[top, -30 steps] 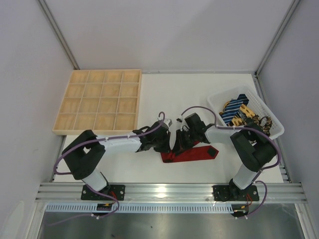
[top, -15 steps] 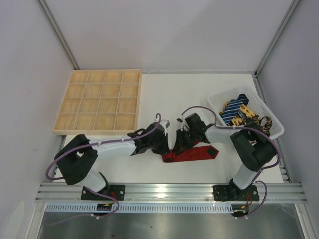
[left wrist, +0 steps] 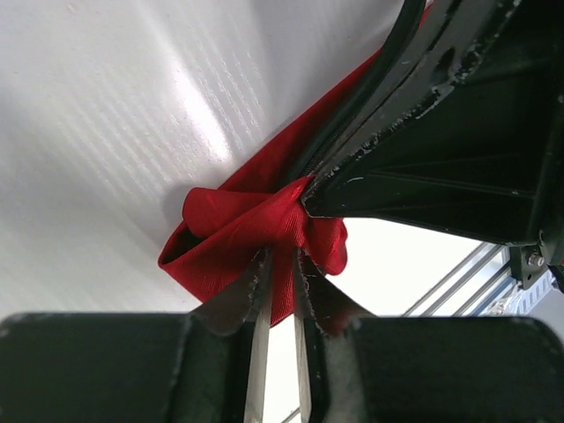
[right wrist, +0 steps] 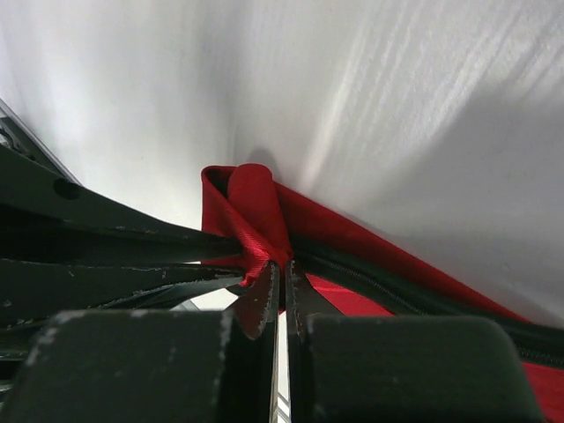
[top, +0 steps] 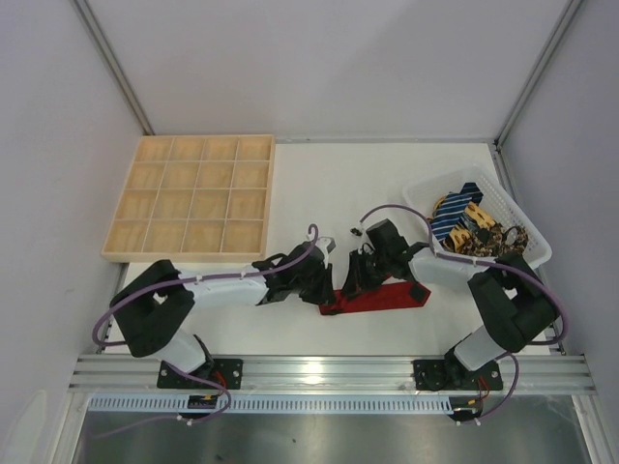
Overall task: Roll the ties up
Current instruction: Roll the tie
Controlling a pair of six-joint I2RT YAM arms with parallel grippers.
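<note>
A red tie (top: 385,298) lies on the white table, its left end bunched into a small fold (left wrist: 231,231). Both grippers meet at that fold. My left gripper (top: 326,290) comes from the left; in its wrist view the jaws (left wrist: 282,257) stand a narrow gap apart, with red cloth still between the tips. My right gripper (top: 351,284) comes from the right and is shut on the fold (right wrist: 256,207), its tips (right wrist: 282,266) pinching the cloth. More ties, navy striped (top: 453,218), mustard (top: 476,214) and speckled (top: 501,238), lie in the basket.
A white plastic basket (top: 534,253) stands at the right, close behind the right arm. A wooden compartment tray (top: 193,198) sits at the back left. Purple cables loop over both arms. The metal rail runs along the near edge.
The left gripper's jaws have parted slightly on the fold. The left arm stretched lower along the table and the right arm's elbow swung to the right; the tie's bunched end shifted a little.
</note>
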